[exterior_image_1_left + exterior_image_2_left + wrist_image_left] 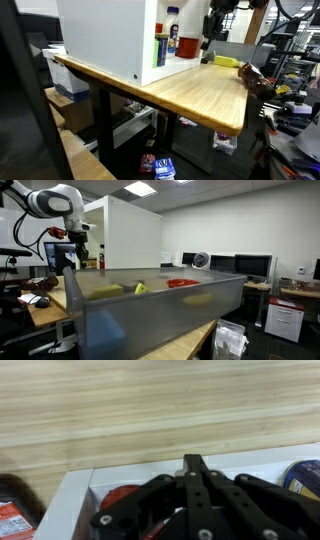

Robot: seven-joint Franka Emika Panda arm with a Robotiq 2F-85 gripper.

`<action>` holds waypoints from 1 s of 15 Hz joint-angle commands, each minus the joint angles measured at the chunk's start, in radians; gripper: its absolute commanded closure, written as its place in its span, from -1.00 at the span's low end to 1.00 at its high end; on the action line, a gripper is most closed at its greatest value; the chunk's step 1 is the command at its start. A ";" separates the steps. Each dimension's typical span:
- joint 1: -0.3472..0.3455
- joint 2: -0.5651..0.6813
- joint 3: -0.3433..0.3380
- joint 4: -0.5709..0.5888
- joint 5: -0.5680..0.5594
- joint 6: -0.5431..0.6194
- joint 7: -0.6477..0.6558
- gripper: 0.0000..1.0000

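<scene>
Over the far end of the wooden table (190,95), we see the gripper (211,28) with its fingers pressed together and nothing between them. A red container (187,45) stands just beside and below it, at the open side of the white cabinet (105,40); we cannot tell whether they touch. A yellow object (226,62) lies on the table nearby. From the wrist view, the gripper (192,462) sits above a white ledge (80,488).
</scene>
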 commanded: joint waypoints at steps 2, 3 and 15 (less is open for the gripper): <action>-0.011 -0.092 -0.034 0.025 0.013 -0.277 -0.040 1.00; -0.025 -0.102 -0.032 0.028 -0.021 -0.364 -0.032 1.00; -0.046 -0.174 -0.028 -0.022 0.003 -0.419 -0.013 0.29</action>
